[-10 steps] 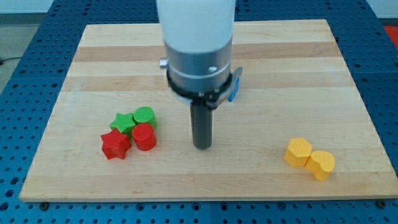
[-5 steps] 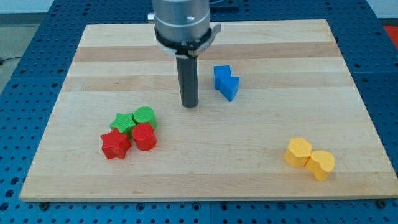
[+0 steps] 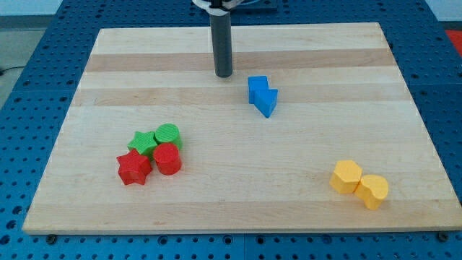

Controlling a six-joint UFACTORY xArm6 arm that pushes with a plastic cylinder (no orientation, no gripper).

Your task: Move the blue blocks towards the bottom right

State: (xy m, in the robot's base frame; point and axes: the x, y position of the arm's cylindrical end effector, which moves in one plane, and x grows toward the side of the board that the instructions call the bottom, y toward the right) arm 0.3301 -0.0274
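Observation:
Two blue blocks sit touching near the board's middle, a little toward the view's top: a blue cube-like block (image 3: 257, 89) and a blue wedge-like block (image 3: 267, 102) just below and right of it. My tip (image 3: 224, 74) rests on the board up and to the left of the blue pair, a short gap away, not touching them.
A green star (image 3: 144, 142), a green cylinder (image 3: 167, 134), a red star (image 3: 133, 168) and a red cylinder (image 3: 167, 159) cluster at the lower left. Two yellow blocks (image 3: 346, 176) (image 3: 372, 191) sit touching at the lower right. The wooden board (image 3: 108, 65) lies on a blue perforated table.
My tip has travelled from below the blue blocks, past their left side, toward the view's top. The arm body has risen out of view. No block has moved.

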